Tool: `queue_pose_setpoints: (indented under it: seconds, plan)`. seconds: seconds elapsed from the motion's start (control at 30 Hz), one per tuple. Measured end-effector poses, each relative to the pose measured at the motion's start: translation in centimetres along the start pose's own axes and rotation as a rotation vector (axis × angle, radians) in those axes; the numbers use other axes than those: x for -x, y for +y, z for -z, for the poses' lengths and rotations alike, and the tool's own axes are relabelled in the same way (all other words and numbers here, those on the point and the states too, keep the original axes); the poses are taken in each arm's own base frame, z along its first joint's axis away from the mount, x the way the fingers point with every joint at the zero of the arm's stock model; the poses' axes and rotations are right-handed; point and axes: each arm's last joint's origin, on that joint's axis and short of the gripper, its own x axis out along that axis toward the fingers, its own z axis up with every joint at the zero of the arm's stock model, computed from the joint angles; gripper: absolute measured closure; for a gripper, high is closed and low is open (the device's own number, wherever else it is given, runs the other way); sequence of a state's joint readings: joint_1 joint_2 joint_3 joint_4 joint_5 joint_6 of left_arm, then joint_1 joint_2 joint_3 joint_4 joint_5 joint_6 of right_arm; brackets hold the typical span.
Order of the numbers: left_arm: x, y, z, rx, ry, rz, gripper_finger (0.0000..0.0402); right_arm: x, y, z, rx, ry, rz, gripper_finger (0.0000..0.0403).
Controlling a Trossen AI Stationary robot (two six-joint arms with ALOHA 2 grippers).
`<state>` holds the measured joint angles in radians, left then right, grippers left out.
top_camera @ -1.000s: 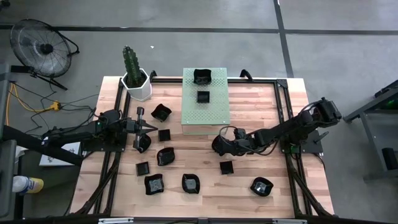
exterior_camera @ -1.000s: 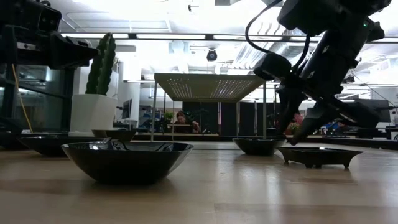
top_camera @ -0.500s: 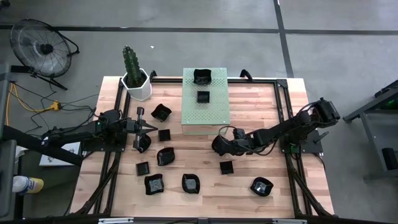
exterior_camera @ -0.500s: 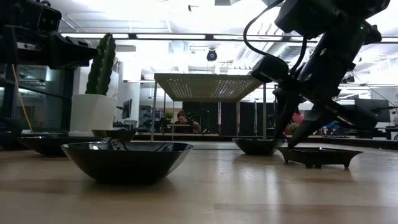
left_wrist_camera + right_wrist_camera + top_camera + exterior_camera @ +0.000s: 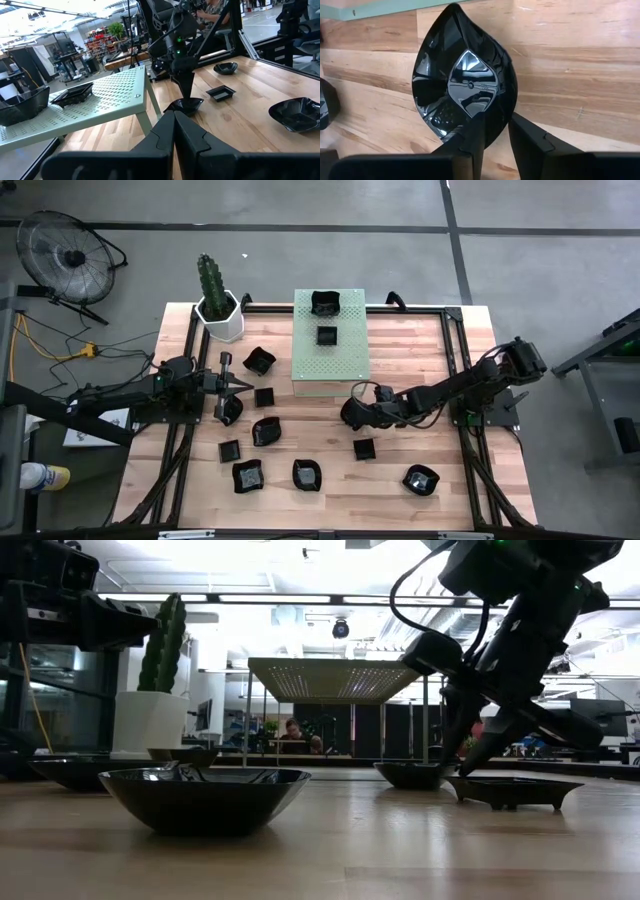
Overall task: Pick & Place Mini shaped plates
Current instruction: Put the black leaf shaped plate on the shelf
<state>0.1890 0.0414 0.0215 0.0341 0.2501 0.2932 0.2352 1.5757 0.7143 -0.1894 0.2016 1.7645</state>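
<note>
High view shows the right gripper (image 5: 353,411) low over the middle of the wooden bench (image 5: 420,350), just off the near right corner of the pale green perforated block (image 5: 331,345). Its two dark fingers (image 5: 481,131) straddle the rim of a glossy black leaf-shaped mini plate (image 5: 463,89), one inside the bowl and one outside, closing on the edge while the dish sits on the wood. In the low view this gripper (image 5: 470,745) points down at a shallow black dish (image 5: 417,774).

Two more small black plates sit on top of the block: a wavy-edged one (image 5: 324,303) at its far end and a small square one (image 5: 326,335) near its middle. The other plates lie scattered across the left side and near half of the bench, among them a small square dish (image 5: 364,449) and a round-edged bowl (image 5: 420,479) toward the near right corner.

The left gripper (image 5: 233,384) hangs near the left edge of the bench with its fingers pressed together on nothing. A white hexagonal pot with a green cactus (image 5: 218,310) stands at the far left corner
</note>
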Motion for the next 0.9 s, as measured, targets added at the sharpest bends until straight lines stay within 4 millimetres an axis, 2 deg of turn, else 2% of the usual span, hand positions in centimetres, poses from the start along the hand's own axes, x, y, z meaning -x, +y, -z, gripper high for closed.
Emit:
queue_pose_setpoints:
  seconds: [0.47, 0.8, 0.9]
  plan:
    - [0.0, 0.0, 0.0, 0.0, 0.0, 0.0, 0.0399, -1.3, 0.2, 0.4, 0.005, 0.033, -0.021, 0.0343]
    - [0.0, 0.0, 0.0, 0.0, 0.0, 0.0, 0.0399, -1.2, 0.4, 0.6, 0.019, 0.071, -0.041, 0.0397]
    - [0.0, 0.0, 0.0, 0.0, 0.0, 0.0, 0.0399, -1.1, 0.7, 0.7, 0.05, 0.098, -0.05, 0.0399]
